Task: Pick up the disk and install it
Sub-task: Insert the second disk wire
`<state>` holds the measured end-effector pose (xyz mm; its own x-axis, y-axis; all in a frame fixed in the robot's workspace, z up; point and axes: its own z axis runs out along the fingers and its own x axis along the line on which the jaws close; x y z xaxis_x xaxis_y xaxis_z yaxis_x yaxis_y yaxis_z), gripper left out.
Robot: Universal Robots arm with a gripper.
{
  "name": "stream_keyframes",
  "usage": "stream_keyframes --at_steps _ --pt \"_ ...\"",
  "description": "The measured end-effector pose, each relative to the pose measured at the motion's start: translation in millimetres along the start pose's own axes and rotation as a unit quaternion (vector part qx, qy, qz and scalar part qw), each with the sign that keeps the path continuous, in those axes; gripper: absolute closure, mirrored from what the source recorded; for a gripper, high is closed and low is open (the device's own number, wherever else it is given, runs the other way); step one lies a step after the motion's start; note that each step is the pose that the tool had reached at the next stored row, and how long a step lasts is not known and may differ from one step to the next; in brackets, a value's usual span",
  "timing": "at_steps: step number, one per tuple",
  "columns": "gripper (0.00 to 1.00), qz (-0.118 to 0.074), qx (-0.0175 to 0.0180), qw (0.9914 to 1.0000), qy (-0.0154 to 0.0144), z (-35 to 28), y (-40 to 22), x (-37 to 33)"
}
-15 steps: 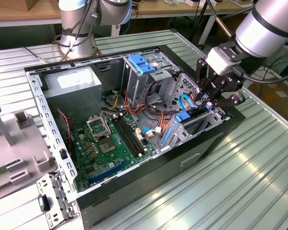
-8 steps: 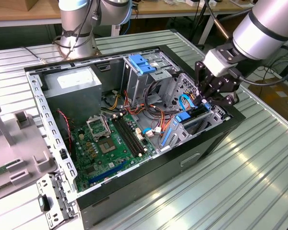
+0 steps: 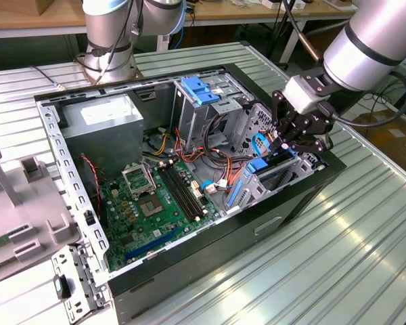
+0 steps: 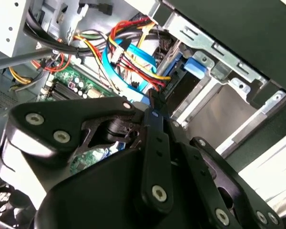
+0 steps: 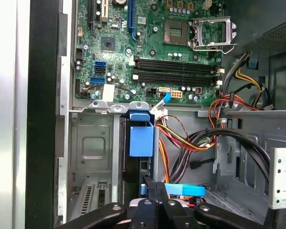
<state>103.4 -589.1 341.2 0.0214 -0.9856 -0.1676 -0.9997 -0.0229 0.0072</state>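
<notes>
1. The gripper (image 3: 289, 143), right of centre in the exterior view, reaches down into the open case (image 3: 189, 271) at the drive bay (image 3: 284, 177).
2. The disk (image 5: 142, 143) stands on edge in that bay, lower centre of the first wrist view, so it can slide along the bay's rails.
3. The gripper sits at the disk's near end; I cannot tell whether it grips or merely pushes.
4. The cables (image 5: 190, 138) lie just beside the disk.

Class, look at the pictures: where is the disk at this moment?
The disk stands in the metal drive cage at the exterior view's right end of the computer case, directly under the gripper and beside the motherboard.
</notes>
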Motion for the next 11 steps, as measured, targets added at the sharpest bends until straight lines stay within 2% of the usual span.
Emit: stream_keyframes --at_steps 3,4,6,7,8,11 --pt "0.89 0.0 0.0001 1.0 -0.0015 -1.9 0.0 -0.3" --pt "0.89 0.0 0.0001 1.0 -0.0022 -4.6 -0.1 -0.8" --pt "0.89 0.0 0.0 1.0 -0.0019 -14.3 -0.5 -2.5" --pt "0.89 0.0 0.0001 1.0 -0.0026 -16.4 -0.9 -2.8" --pt "0.89 0.0 0.0001 0.99999 -0.0045 -19.1 -2.5 -3.1" --pt "0.89 0.0 -0.0011 0.99994 -0.0105 -22.0 -10.2 -3.5"
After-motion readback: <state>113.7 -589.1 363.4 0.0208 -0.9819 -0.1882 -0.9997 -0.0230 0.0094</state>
